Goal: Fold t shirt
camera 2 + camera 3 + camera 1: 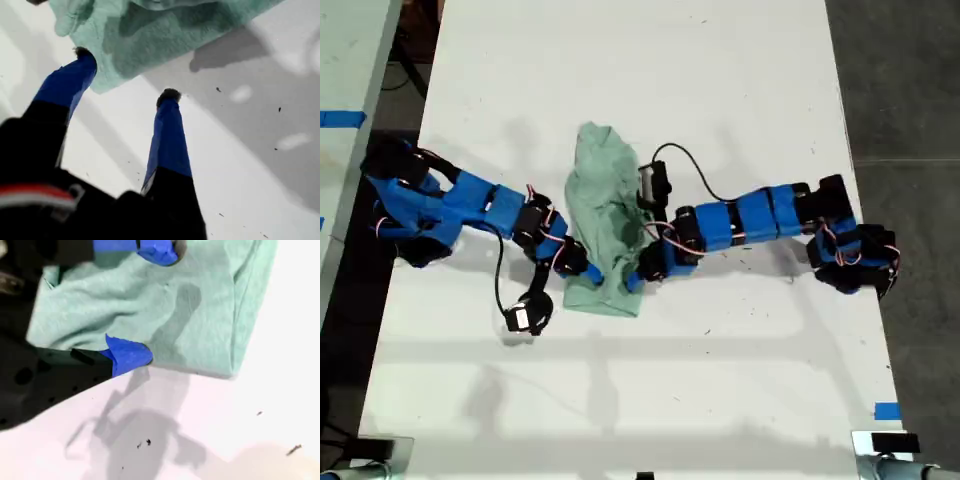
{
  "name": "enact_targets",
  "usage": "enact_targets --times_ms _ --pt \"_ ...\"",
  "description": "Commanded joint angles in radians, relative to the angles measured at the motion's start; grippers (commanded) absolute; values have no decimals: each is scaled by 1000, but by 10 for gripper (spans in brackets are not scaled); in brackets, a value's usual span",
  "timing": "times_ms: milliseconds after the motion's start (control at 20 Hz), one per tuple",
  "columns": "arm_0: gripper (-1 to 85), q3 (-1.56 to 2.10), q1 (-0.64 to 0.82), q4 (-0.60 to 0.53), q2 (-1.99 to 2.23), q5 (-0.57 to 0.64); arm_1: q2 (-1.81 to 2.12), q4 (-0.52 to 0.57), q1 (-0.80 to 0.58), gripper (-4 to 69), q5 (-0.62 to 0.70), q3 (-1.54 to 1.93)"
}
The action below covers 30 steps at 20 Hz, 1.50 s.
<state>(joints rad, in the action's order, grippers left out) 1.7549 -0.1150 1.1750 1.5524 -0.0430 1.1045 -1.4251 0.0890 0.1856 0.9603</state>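
Note:
The t shirt (603,225) is a pale mint-green, wrinkled bundle lying lengthwise in the middle of the white table. Two blue arms reach its near end, one from the exterior view's left (480,205) and one from the exterior view's right (740,222); the wrist views do not show which is which. My first gripper (126,74) is open, and one of its fingertips (82,54) touches a corner of the t shirt (165,30). My second gripper (154,305) stands open over the t shirt (200,315), one fingertip (132,355) at the hem.
The white table (640,400) runs well past the shirt on all sides. A black camera on a cable (525,315) hangs by one arm, another (653,182) by the other. Blue tape (886,410) marks the table edge at the exterior view's right.

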Motion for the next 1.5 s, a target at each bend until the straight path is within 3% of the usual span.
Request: enact_targets --times_ms 0,50,150,200,300,550,750,950,1100,1200,1350,1450 --pt "267 -75 -26 -8 -66 -52 -49 69 29 269 -21 -75" --pt "258 -83 -31 -9 -106 -74 -81 97 37 269 -25 -75" --pt "29 -89 -32 0 -181 -163 -152 181 46 254 -5 -77" --pt "-2 -95 -38 -11 -210 -192 -183 225 54 236 9 -80" --pt "-3 -156 -60 -15 -259 -207 -229 247 67 -5 9 -133" --pt "-3 -388 -101 -17 -377 -196 -207 201 100 -5 -48 -158" --pt "-3 -546 -187 -18 -394 -264 -80 -14 178 -5 -164 -138" --pt "-3 -589 -255 43 -285 -311 57 -87 268 -5 -216 -135" --pt "-3 -588 -173 276 -187 -307 207 -55 202 -5 -84 -126" --pt "-3 -571 -75 379 -97 -236 307 -15 115 -5 44 -124" --pt "-3 -430 103 403 97 -75 376 -34 -66 -3 218 -110" --pt "-3 -295 224 397 222 -9 379 -41 -155 -3 264 -110"
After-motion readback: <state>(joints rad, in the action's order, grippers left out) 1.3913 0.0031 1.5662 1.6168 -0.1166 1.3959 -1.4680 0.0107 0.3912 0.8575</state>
